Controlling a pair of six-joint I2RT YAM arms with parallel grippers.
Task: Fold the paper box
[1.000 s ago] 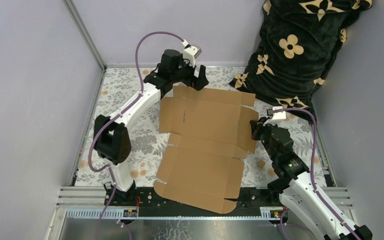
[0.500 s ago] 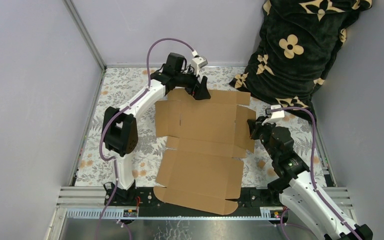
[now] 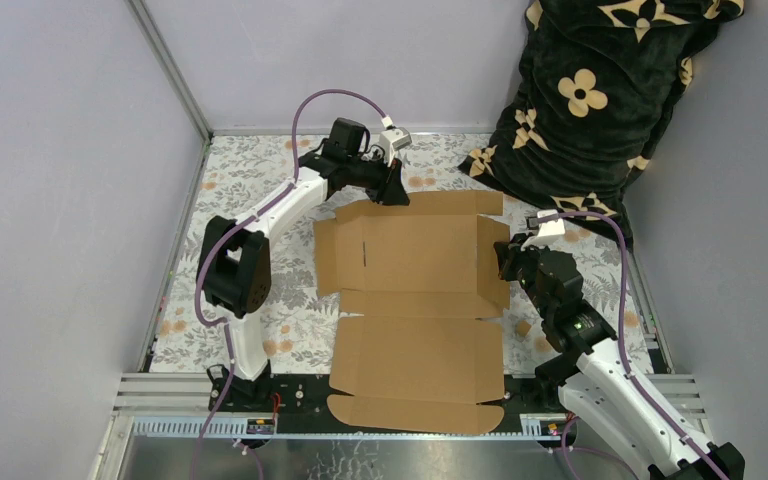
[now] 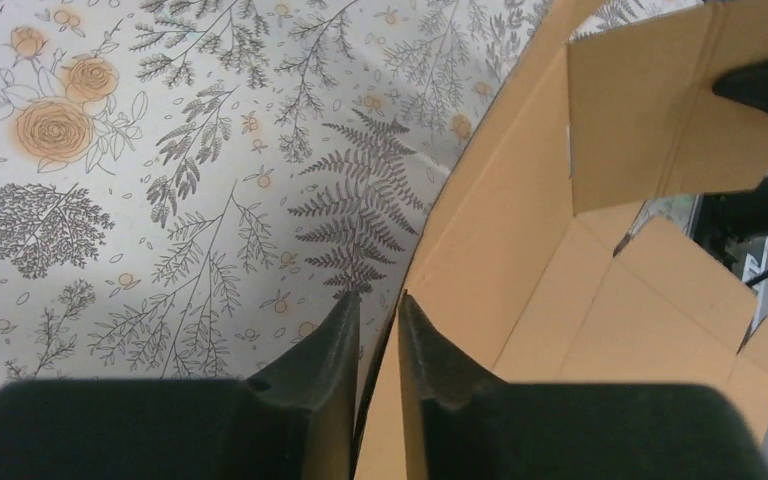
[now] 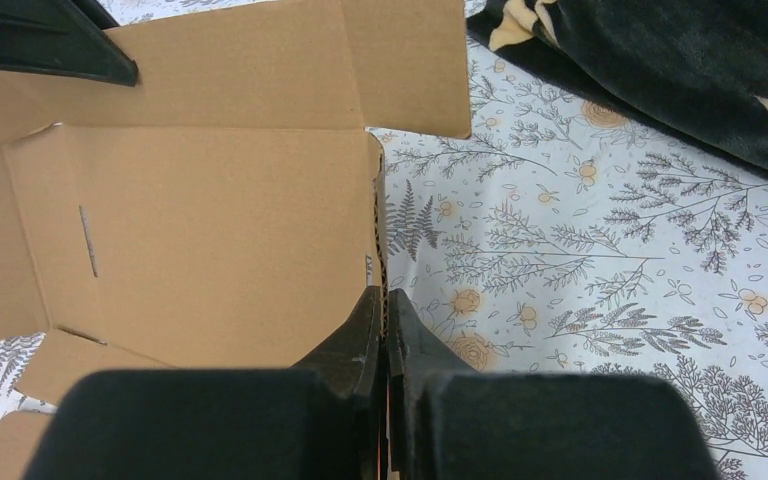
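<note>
**Paper box, early in folding: both hands on raised edges, sheet mostly flat**

The paper box lies on the floral tabletop near the black blanket with tan flower motifs. Its far corner on that side comes closest to the blanket. The end farthest from the blanket reaches over the metal rail at the arms' bases.

The right hand has its jaws pressed together on the thin edge of the side flap that faces the blanket. The left hand is at the box's far strip, toward the end away from the blanket. Its jaws are set narrow, and the cardboard edge runs up between them, so it appears to be gripped.

As judged from these views, little is done. The two held edges are lifted off the tabletop, while the wide panels lie flat. No wall is locked, no tab is seated in a slit, and the lid panel is not closed. Raising the walls, tucking the flaps and closing the lid are all left to do.

The box is plain brown corrugated board, unprinted. It is a die-cut sheet with creases between the panels, small corner tabs, and one short slit in the panel on the side away from the blanket.
</note>
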